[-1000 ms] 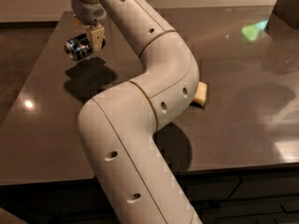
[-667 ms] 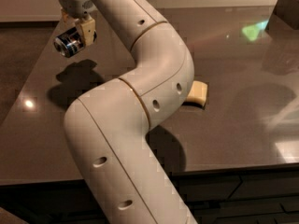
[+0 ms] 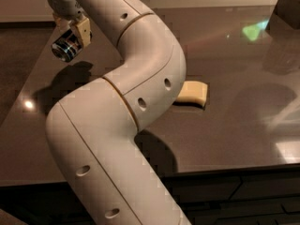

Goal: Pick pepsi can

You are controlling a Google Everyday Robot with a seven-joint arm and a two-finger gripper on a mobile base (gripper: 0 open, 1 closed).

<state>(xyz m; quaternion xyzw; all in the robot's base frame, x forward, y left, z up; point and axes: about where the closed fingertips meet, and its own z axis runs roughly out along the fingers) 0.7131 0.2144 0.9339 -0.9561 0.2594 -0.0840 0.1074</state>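
Note:
The pepsi can (image 3: 64,49) is dark blue with a silver end and lies on its side in my gripper (image 3: 71,36), at the upper left of the camera view. The gripper is shut on the can and holds it in the air above the dark table (image 3: 234,102); the can's shadow lies on the table below it. My white arm (image 3: 136,93) runs from the bottom of the view up to the gripper and hides the middle of the table.
A pale yellow sponge-like block (image 3: 192,93) lies on the table just right of my arm. A dark box (image 3: 288,8) stands at the far right corner. The table's front edge runs along the bottom; its left edge is to the left of the can.
The gripper with the can has risen and moved left, away from the table surface. The arm has swung left with it.

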